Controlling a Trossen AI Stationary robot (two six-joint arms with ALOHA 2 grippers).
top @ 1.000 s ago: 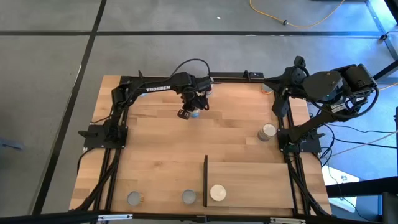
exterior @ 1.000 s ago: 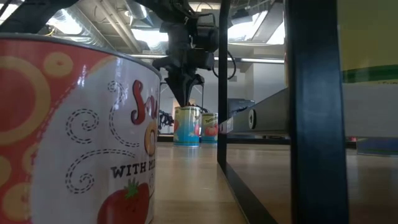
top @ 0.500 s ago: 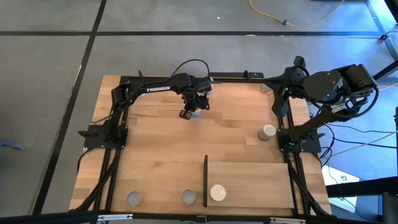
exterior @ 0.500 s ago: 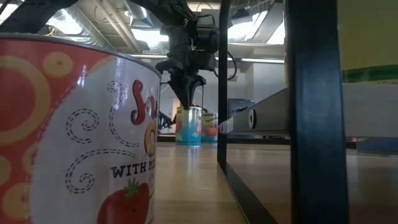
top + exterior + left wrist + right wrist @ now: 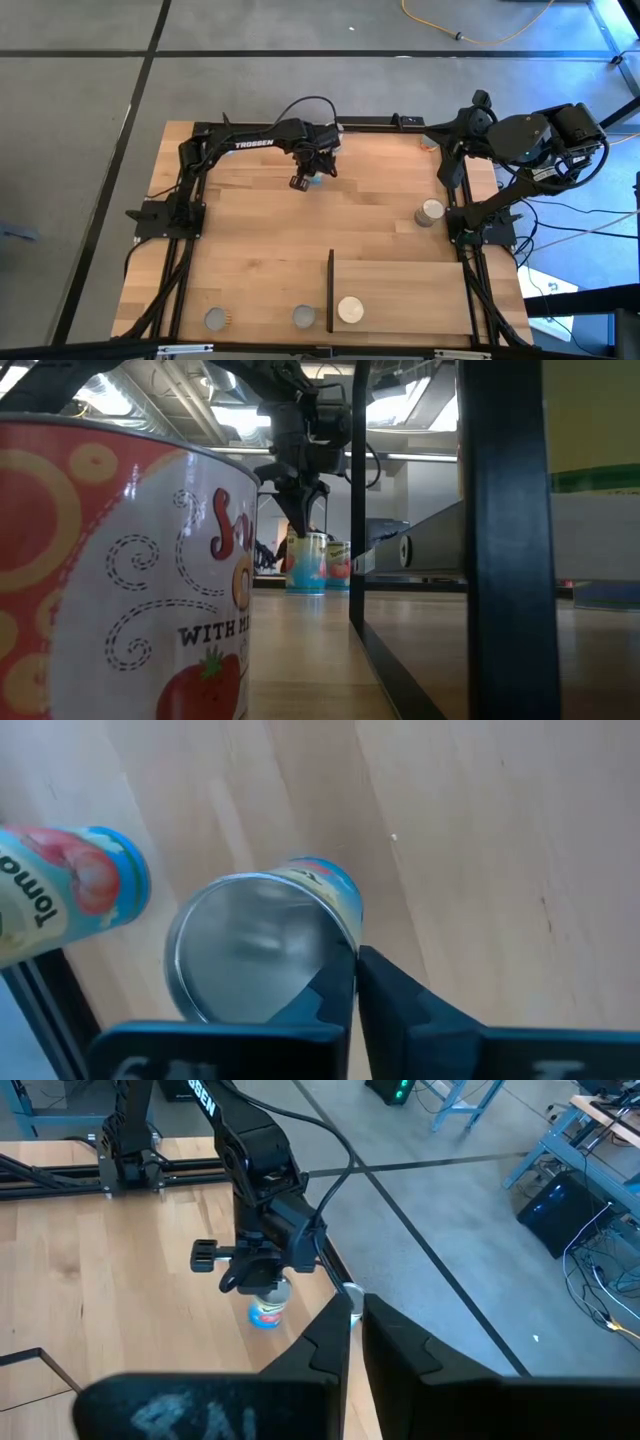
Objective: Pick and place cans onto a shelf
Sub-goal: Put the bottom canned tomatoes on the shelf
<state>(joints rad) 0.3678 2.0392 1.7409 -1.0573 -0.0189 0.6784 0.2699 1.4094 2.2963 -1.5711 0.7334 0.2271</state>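
Note:
A can (image 5: 250, 960) with a grey metal top and a blue-and-yellow label stands near the middle of the table's far edge. My left gripper (image 5: 357, 970) points down over it (image 5: 300, 183), shut on its rim. A second can (image 5: 70, 900) stands just beyond. The shelf (image 5: 400, 295), with its black upright edge (image 5: 330, 290), lies at the near right, and a cream-topped can (image 5: 350, 310) stands on it. My right gripper (image 5: 357, 1315) hangs raised at the far right corner, shut, with nothing in it. My left gripper comes from above, pointing steeply down, and has the can's top rim (image 5: 350, 948) between its fingertips. One finger (image 5: 325, 995) lies over the recessed metal top, the other (image 5: 400, 1005) outside the wall. The can's base stands on the table (image 5: 306, 590).
Another can (image 5: 430, 212) stands by the right arm's base. Two grey-topped cans (image 5: 215, 319) (image 5: 303, 317) stand at the near edge left of the shelf; one fills the low view's left (image 5: 120, 580). Open wood lies mid-table (image 5: 280, 240).
My left gripper has tipped a little, and its fingertips have come down onto the can's top. The can has shifted very slightly toward the table's right. My right arm has kept still.

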